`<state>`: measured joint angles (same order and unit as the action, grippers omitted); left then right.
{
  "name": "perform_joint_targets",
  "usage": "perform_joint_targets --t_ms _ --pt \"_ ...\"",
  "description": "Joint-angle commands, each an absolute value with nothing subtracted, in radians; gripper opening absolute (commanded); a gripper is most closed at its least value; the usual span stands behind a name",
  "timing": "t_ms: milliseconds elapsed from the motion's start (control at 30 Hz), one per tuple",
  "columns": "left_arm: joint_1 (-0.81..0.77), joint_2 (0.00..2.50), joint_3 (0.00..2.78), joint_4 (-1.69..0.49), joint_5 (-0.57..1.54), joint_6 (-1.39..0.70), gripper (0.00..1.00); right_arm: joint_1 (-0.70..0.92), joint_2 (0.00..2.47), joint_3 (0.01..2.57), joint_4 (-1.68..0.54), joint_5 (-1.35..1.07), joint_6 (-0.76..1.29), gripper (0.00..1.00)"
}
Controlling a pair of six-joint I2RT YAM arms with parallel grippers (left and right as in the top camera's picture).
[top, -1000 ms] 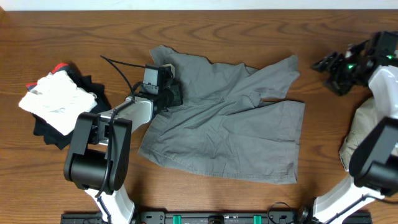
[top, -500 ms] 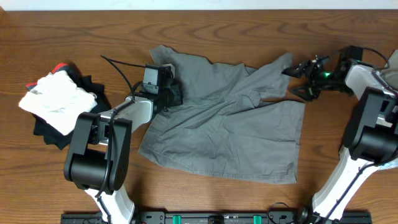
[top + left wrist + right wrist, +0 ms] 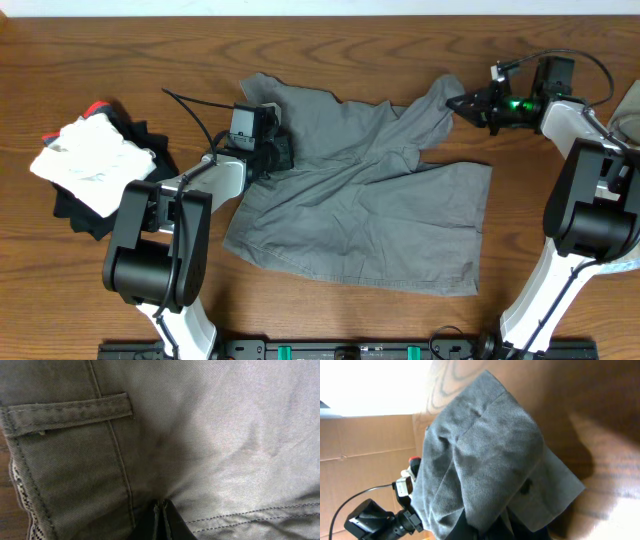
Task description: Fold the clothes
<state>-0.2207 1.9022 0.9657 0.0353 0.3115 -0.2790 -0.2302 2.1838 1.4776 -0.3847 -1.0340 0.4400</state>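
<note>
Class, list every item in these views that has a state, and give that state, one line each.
Mid-grey cotton shorts: unfolded, wrinkled, spread on the table, one far corner lifted.
Left gripper: shut on the shorts near the waistband.
Right gripper: shut on the lifted corner.
White garment: crumpled, on top of black clothing.
Pale beige garment: mostly hidden at the right edge.

This looks like a robotics lab bench, not a home. A left arm [image 3: 160,250] and a right arm [image 3: 585,220], both white and black, rise from a black rail [image 3: 330,351] along the near edge of a bare wooden table [image 3: 80,40]. A loose cable [image 3: 195,112] trails across the wood, grey shorts [image 3: 370,200] lie spread between the arms, and brown cardboard [image 3: 370,435] stands beyond the table.
</note>
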Motion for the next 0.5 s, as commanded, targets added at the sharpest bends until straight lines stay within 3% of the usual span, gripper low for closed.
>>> perform_joint_targets --t_ms 0,133,233,367,467 --pt "-0.222 1.943 0.947 0.001 0.303 -0.258 0.06 -0.253 2.103 1.574 -0.366 -1.066 0.4 0.01" --pt "-0.222 1.943 0.947 -0.001 0.303 -0.258 0.06 -0.266 2.025 1.737 -0.44 -1.06 0.236 0.01" --pt "-0.221 1.943 0.947 -0.011 0.303 -0.258 0.06 -0.265 1.974 1.84 -0.622 -0.927 0.074 0.01" --pt "-0.221 1.943 0.947 -0.015 0.302 -0.255 0.06 -0.252 1.942 1.876 -0.918 -0.59 -0.081 0.02" --pt "-0.221 1.943 0.947 -0.015 0.295 -0.255 0.06 -0.234 1.95 1.852 -1.093 -0.207 -0.094 0.08"
